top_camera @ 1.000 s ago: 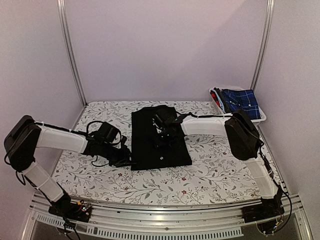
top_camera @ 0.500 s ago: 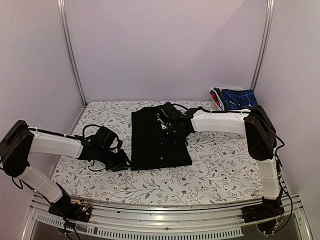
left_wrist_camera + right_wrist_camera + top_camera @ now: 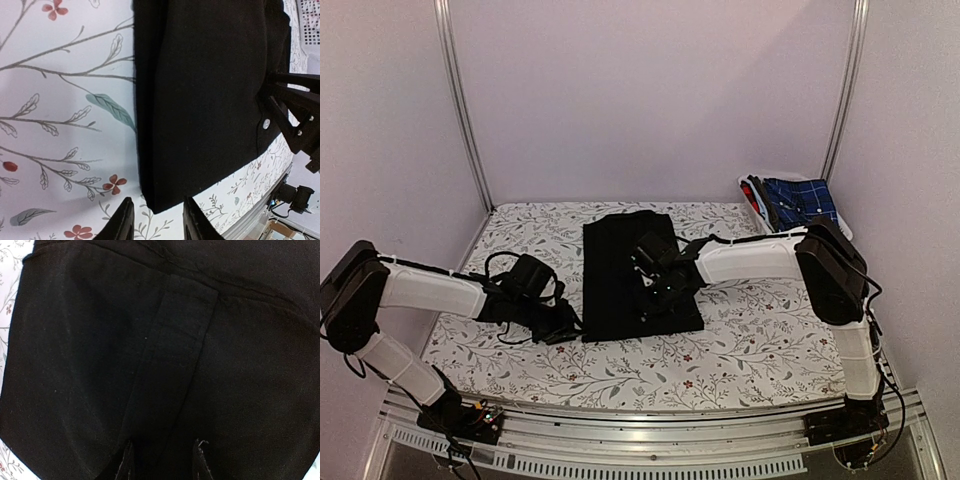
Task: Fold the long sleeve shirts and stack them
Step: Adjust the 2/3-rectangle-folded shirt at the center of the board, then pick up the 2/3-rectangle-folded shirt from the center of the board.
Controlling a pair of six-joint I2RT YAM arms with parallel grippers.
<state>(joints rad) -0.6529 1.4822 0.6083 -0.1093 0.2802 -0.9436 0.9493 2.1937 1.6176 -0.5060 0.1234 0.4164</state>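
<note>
The left gripper (image 3: 157, 220) hangs low at the near left corner of the black shirt (image 3: 610, 280). Its fingers are a narrow way apart, with the tip of the cloth corner reaching in between them and bare table showing behind, so it holds nothing. Over the last second it has barely shifted, only settling a little lower at that corner.

The right gripper (image 3: 162, 460) is what moved. A second ago it was only a little farther off over the shirt; now it sits nearer, low over the button placket about midway along the cloth. Its fingers stand somewhat apart, but black on black I cannot tell whether they pinch a fold or merely press on it.

The shirt lies flat as a tidy rectangle in the middle of the flowered table (image 3: 750, 330), no sleeve showing beyond its edges. I judge the sideways folds done and an end-to-end fold next — the left arm is already placed for it.

At the far right, a white basket (image 3: 775, 177) holds a blue plaid shirt (image 3: 802, 198), not yet folded.
</note>
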